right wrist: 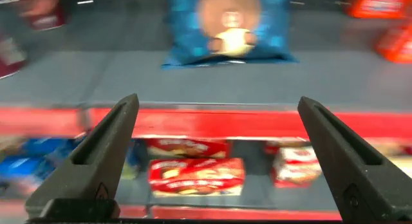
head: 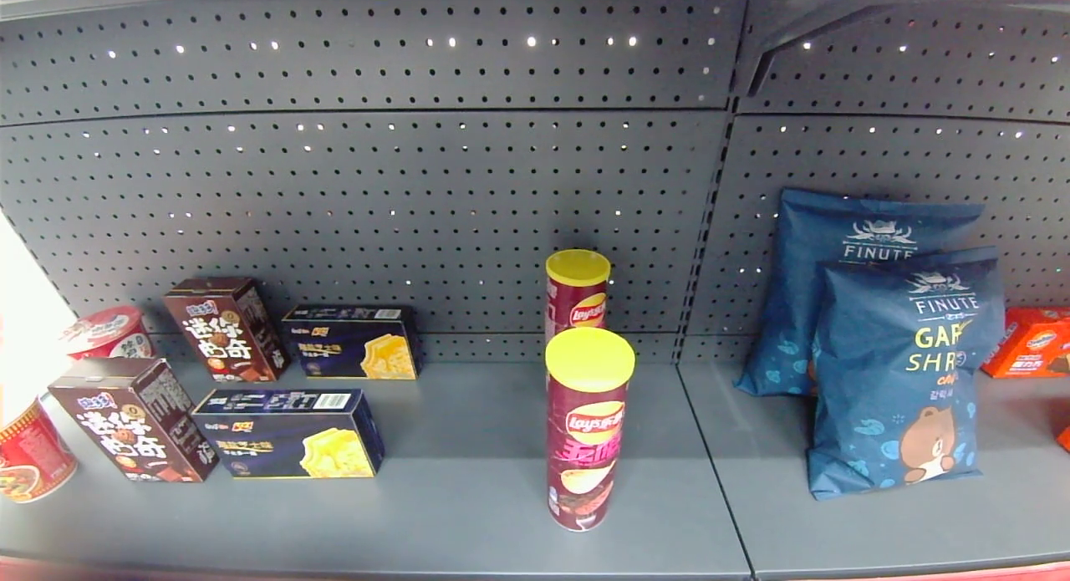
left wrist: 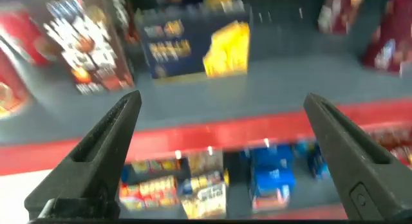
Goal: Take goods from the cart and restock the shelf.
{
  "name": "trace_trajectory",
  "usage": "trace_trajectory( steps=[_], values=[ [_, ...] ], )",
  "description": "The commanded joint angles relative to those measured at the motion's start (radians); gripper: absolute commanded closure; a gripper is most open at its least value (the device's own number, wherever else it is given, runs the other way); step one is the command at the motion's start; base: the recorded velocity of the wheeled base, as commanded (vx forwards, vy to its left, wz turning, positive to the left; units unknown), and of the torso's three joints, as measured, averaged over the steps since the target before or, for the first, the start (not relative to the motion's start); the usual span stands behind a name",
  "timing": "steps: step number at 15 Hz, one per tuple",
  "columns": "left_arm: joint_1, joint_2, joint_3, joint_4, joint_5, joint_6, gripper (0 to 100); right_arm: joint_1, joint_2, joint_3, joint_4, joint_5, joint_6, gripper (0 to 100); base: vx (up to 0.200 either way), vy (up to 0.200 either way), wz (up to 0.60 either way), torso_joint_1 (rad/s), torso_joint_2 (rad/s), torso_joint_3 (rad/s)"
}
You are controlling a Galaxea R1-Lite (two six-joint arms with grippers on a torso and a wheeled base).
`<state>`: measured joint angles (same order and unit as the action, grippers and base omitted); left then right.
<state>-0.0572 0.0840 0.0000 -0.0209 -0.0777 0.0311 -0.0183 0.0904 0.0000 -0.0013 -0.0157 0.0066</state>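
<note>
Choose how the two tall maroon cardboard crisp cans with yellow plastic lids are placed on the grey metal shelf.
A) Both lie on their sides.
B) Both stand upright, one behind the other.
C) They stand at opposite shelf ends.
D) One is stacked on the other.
B: the front maroon can and the rear can both stand upright on the grey shelf, lids on top, one behind the other.

Grey shelf: yellow-lidded front chip can upright, rear chip can just behind.
</note>
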Motion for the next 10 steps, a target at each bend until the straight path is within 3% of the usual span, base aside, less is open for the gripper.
trace_trajectory(
  steps=[1,3,5,8,10],
  values=[
    [0.0,0.002,0.0,0.019,0.001,0.006,0,-0.005,-0.023,0.0,0.0,-0.001,-0.002,0,0.0,0.0,0.0,0.0,0.0,0.0],
    [0.004,0.002,0.0,0.025,0.022,0.004,0,0.014,-0.089,0.0,0.0,0.0,-0.002,0,0.0,0.0,0.0,0.0,0.0,0.0],
    [0.013,-0.003,-0.003,0.027,-0.004,0.003,0,0.017,-0.089,0.0,-0.003,0.0,-0.002,0,0.0,0.0,0.0,0.0,0.0,0.0],
    [-0.099,0.011,-0.002,0.027,-0.027,0.006,0,0.017,-0.089,0.0,-0.002,0.0,-0.002,0,0.0,0.0,0.0,0.0,0.0,0.0],
    [-0.098,0.011,0.0,0.025,-0.019,-0.002,0,0.017,-0.089,0.0,-0.002,0.0,-0.002,0,0.0,0.0,0.0,0.0,0.0,0.0]
  ],
)
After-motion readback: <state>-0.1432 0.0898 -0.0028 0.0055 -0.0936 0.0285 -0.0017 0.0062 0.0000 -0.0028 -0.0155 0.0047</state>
